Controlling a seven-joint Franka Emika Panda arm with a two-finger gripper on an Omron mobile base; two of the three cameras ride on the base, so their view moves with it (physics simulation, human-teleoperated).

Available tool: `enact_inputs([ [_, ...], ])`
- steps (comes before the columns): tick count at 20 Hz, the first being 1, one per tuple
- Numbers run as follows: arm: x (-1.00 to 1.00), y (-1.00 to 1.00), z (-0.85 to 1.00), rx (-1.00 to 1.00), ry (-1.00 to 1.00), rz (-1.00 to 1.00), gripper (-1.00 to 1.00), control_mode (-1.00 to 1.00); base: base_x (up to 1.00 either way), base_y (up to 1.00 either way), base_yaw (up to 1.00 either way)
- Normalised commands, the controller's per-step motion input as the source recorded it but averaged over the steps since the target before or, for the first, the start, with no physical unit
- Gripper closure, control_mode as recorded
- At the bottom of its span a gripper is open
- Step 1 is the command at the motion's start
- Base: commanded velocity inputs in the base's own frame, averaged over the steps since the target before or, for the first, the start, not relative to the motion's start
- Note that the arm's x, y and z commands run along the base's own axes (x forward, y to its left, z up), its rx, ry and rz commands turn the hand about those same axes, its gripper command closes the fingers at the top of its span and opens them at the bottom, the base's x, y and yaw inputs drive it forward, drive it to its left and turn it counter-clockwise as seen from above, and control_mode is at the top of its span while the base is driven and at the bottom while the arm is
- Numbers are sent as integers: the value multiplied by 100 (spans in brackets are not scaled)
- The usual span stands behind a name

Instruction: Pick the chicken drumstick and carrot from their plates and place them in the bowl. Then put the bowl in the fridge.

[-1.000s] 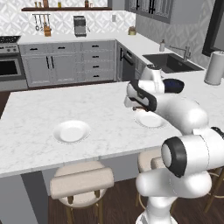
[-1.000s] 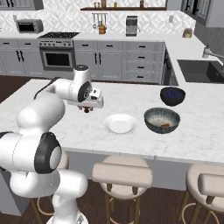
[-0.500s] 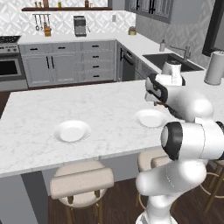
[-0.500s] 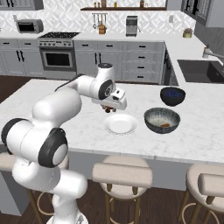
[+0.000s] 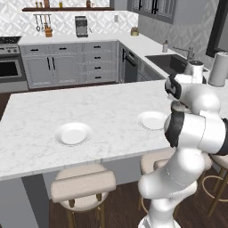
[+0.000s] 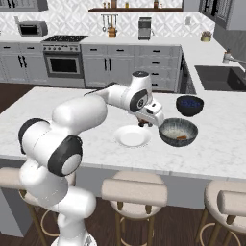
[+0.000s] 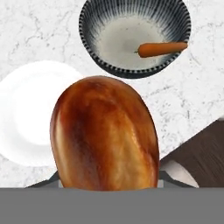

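The chicken drumstick (image 7: 105,133) sits clenched in the gripper (image 6: 144,123), its bulbous brown end filling the middle of the hand view and hiding the fingers; in the right base view it shows as a small dark-red lump under the hand, above the counter (image 6: 57,103), between the near plate (image 6: 132,137) and the bowl (image 6: 178,132); the bowl lies just beyond and to the side of the claw, not under it. The carrot (image 7: 162,48) lies inside the bowl against its right-hand wall, tip toward the centre; a smaller dark bowl (image 6: 189,105) stands behind it. In the left base view the second plate (image 5: 73,133) lies bare, well apart to the left, and the other plate (image 5: 152,120) lies beside the robot's body.

Compared with a second ago, the arm has moved a short way right from the near plate's side, and now hangs at the bowl's edge; plates and bowls have not moved; the grasp on the drumstick is unchanged.
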Motion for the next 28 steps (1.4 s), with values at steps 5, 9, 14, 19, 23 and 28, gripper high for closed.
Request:
enact_inputs([
  [5, 52, -100, -4, 0, 0, -15, 100, -100, 0, 0, 0],
  [9, 98, -82, -42, 0, 1, -4, 100, -100, 0, 0, 0],
  [14, 99, -7, -76, 0, 0, 0, 100, -100, 0, 0, 0],
  [19, 43, -9, -27, 4, 0, 0, 100, -100, 0, 0, 0],
  [23, 1, -30, -23, 0, 0, 0, 100, -100, 0, 0, 0],
  [28, 0, -9, -33, 0, 0, 0, 100, -100, 0, 0, 0],
])
